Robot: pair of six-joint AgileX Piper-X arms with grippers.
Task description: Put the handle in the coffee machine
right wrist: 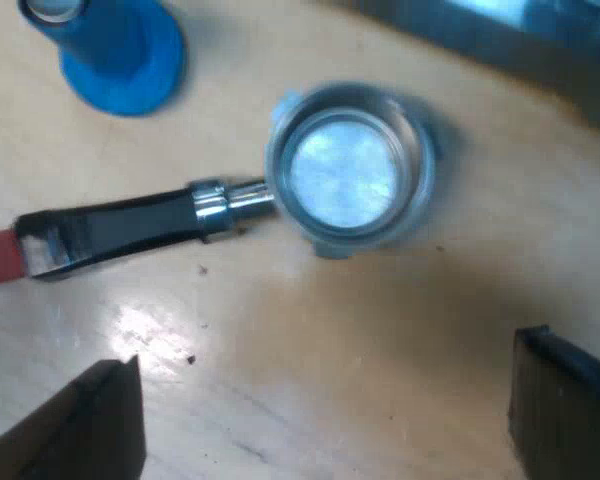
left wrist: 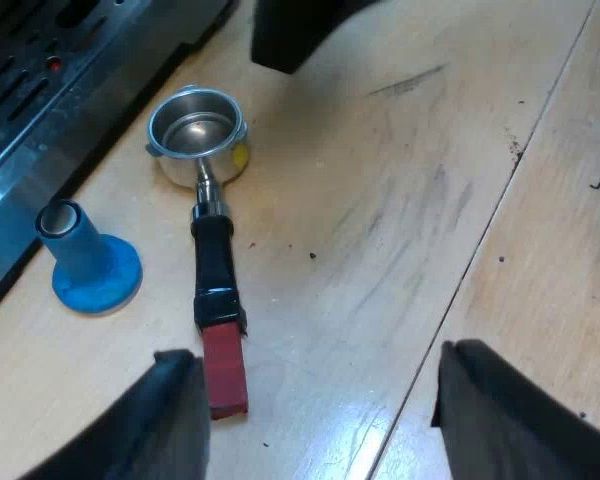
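Lying flat on the wooden table [left wrist: 410,190], the metal holder [left wrist: 212,262] [right wrist: 225,203] waits near the espresso machine [left wrist: 50,90]. Its red end points to six o'clock from its cup, and the blue tamper [left wrist: 88,268] stands at eight. The left gripper [left wrist: 335,420] and right gripper [right wrist: 325,420] hover by it, spread wide and empty, likely ready to grab.

Light is bright, uneven and cool across the tabletop [left wrist: 410,190]. Source is overhead: one glare patch on the tabletop near the metal holder [left wrist: 214,255]'s red end, and another just beside its dark handle in the right wrist view. Holder's basket blows out bluish-white there. Soft shadow beside the basket.
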